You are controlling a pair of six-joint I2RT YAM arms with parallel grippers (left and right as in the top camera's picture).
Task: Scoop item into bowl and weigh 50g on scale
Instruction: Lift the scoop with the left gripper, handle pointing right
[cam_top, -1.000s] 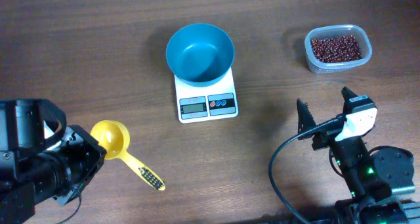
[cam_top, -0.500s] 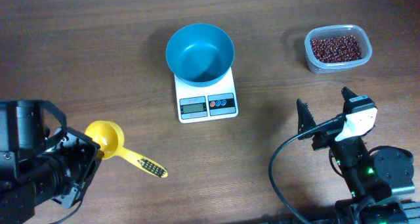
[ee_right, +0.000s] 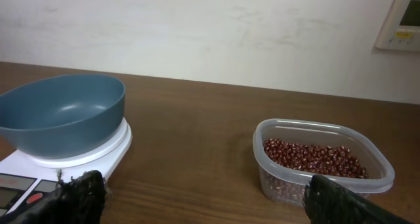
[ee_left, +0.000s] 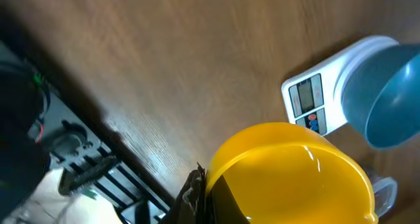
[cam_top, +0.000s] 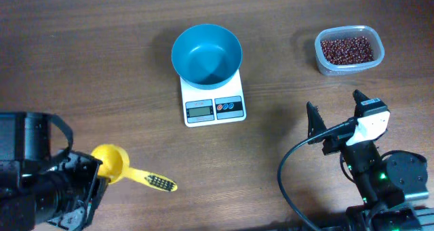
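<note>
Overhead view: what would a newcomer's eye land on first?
The bright yellow scoop at lower left stands out most. Next comes the empty teal bowl sitting on the white scale at centre, then the clear tub of red-brown beans at upper right.

Overhead view: left gripper (cam_top: 98, 171) fingers masked by the wrist housing; yellow scoop (cam_top: 114, 162) cup partly covered at its left side; scale (cam_top: 211, 95) display digits too small to read. Left wrist view: scoop cut off by the bottom edge; bowl (ee_left: 387, 99) by the right edge; clear tub (ee_left: 384, 191) mostly hidden behind the scoop. Right wrist view: scale cut off at the left and bottom edges; right gripper (ee_right: 207, 204) fingertips cut off at the bottom.
</note>
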